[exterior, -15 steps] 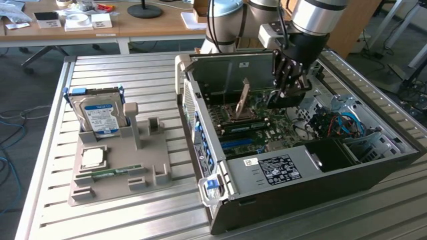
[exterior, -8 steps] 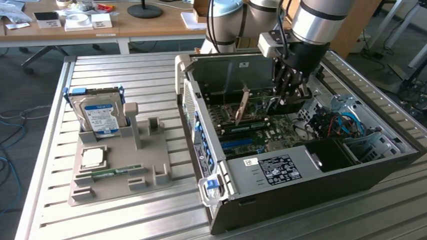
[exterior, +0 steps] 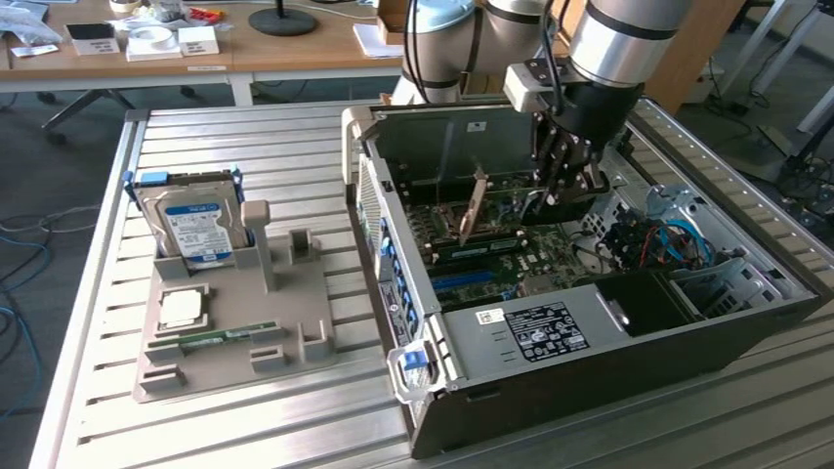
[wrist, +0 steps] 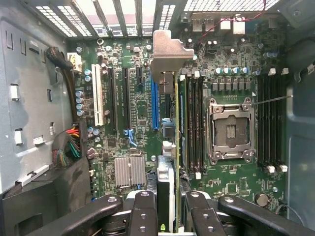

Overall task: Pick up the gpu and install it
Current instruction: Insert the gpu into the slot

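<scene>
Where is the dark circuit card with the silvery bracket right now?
In the wrist view the dark brownish-grey gpu card is gripped edge-on in the pincer, over the green motherboard, beside the long blue slot.

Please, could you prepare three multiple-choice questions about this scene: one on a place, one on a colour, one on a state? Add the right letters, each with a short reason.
1. Where is the hard drive?
A) upright in the grey tray beside the computer case
B) inside the case
C) on the floor

2. What colour is the bracket of the gpu?
A) red
B) silvery
C) green

3. What is the pincer doing?
A) open above the tray
B) shut on the hard drive
C) shut on the gpu, over the motherboard

Answers:
1 A, it stands in a slot of the tray.
2 B, the metal end looks pale grey.
3 C, the card's edge sits in its grip.
</scene>
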Robot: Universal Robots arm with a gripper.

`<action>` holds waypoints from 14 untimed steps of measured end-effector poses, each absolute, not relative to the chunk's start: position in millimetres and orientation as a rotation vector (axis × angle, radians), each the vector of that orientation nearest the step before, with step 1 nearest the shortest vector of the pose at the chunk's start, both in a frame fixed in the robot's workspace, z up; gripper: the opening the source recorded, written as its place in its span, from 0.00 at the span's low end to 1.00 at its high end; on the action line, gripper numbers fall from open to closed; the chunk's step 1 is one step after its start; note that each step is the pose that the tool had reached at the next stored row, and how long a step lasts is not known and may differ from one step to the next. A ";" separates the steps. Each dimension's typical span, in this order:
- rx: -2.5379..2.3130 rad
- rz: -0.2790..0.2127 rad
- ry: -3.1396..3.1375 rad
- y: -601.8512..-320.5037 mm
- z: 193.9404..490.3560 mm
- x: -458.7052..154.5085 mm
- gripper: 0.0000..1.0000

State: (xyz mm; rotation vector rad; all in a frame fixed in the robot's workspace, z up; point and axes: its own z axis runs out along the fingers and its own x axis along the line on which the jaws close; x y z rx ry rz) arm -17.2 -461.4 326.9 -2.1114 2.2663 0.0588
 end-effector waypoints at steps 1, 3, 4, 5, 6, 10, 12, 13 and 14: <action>-2.111 0.059 2.266 -461.4 326.9 -17.2 0.27; -2.111 0.059 2.266 -461.4 326.9 -17.3 0.27; -2.111 0.059 2.267 -461.4 326.9 -17.8 0.27; -2.111 0.059 2.266 -461.4 326.9 -18.8 0.27; -2.111 0.059 2.266 -461.4 326.8 -20.5 0.27; -2.111 0.059 2.266 -461.4 326.8 -25.4 0.27; -2.111 0.059 2.266 -461.4 326.7 -28.0 0.27; -2.111 0.059 2.266 -461.4 326.7 -30.0 0.27; -2.111 0.059 2.266 -461.4 326.6 -31.8 0.27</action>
